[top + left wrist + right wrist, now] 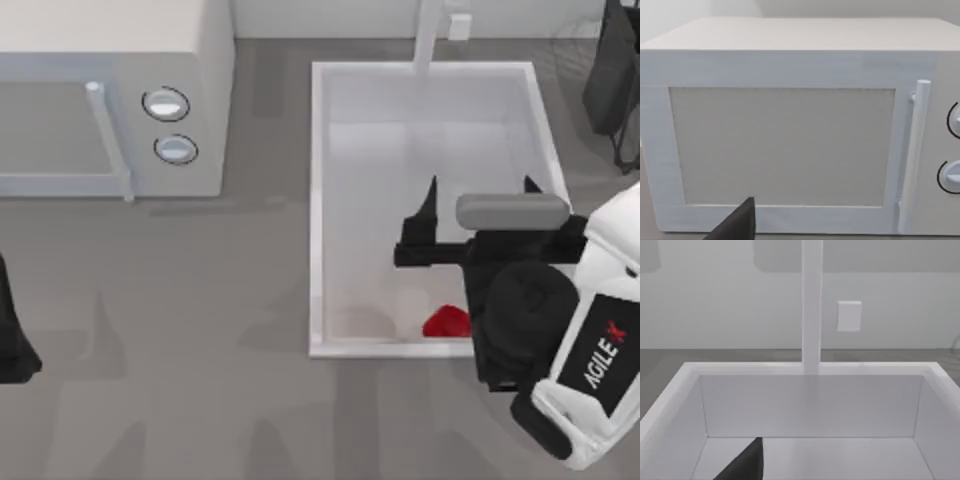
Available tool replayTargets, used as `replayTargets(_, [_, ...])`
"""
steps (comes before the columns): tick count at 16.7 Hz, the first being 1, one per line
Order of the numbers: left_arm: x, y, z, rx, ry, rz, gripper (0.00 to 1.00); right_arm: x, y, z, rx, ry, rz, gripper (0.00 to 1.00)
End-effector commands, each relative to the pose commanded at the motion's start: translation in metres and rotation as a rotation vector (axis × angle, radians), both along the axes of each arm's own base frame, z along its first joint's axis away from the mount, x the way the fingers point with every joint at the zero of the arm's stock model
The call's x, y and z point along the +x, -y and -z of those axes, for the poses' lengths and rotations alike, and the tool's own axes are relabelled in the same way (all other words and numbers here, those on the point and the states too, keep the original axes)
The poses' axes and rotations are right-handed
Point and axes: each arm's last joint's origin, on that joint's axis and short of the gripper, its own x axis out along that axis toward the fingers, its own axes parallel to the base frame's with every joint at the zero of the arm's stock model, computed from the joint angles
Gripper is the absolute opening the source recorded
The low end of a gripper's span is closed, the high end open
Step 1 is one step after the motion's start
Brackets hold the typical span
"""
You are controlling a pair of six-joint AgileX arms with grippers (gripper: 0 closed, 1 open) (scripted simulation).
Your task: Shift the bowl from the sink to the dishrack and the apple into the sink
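Now: right hand (480, 190) over the sink (320, 200), fingers spread, holding nothing. Apple (446, 321) already in sink's near end, beside arm. Looks small, round, smooth, prob. light and firm; would roll, so pinch across its middle. Sink white, rectangular, hard-walled. Left hand (15, 330) parked at worktop's left edge; can't tell its state.
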Motion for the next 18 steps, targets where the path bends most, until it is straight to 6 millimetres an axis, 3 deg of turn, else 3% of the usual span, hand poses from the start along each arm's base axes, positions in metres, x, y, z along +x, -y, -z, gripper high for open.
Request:
replayTargets(5, [0.000, 0.000, 0.000, 0.000, 0.000, 0.000, 1.00, 0.000, 0.002, -0.002, -0.001, -0.003, -0.003, 1.00])
replayTargets(8, [0.000, 0.000, 0.000, 0.000, 0.000, 0.000, 1.00, -0.002, 0.017, -0.014, -0.010, -0.033, -0.020, 1.00])
replayTargets(13, [0.000, 0.000, 0.000, 0.000, 0.000, 0.000, 1.00, -0.022, 0.070, -0.056, -0.022, -0.117, -0.045, 1.00])
replayTargets(18, [0.000, 0.000, 0.000, 0.000, 0.000, 0.000, 1.00, -0.074, 0.128, -0.094, 0.003, -0.137, -0.066, 1.00])
